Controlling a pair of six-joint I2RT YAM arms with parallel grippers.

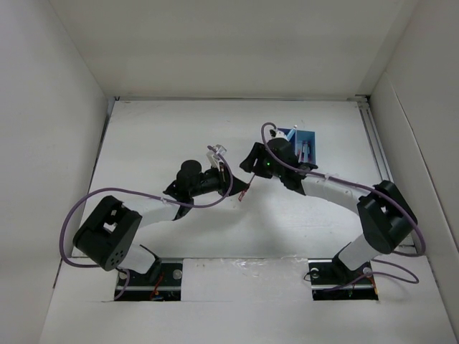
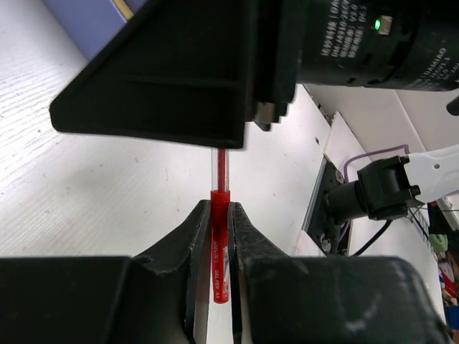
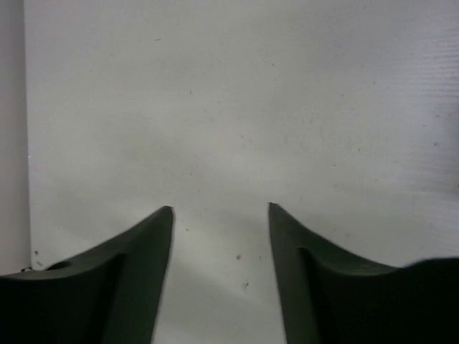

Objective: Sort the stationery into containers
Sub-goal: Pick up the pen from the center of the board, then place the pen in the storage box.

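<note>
My left gripper (image 2: 220,236) is shut on a thin red pen (image 2: 220,247), which sticks out ahead between the fingers. In the top view this gripper (image 1: 235,188) and the red pen (image 1: 244,190) are near the table's middle. My right gripper (image 1: 251,159) hangs just beyond the pen. Its black wrist housing (image 2: 179,72) fills the upper left wrist view and hides the pen's far end. In its own view the right gripper (image 3: 221,215) is open and empty over bare table. The blue compartment box (image 1: 307,143) stands behind the right wrist with some pens in it. A corner of the box (image 2: 93,25) shows in the left wrist view.
White walls enclose the table on the left, back and right. The right arm's lower links (image 1: 384,215) stretch across the right side. A metal rail (image 1: 376,143) runs along the right edge. Purple cables (image 1: 72,222) loop beside the left arm.
</note>
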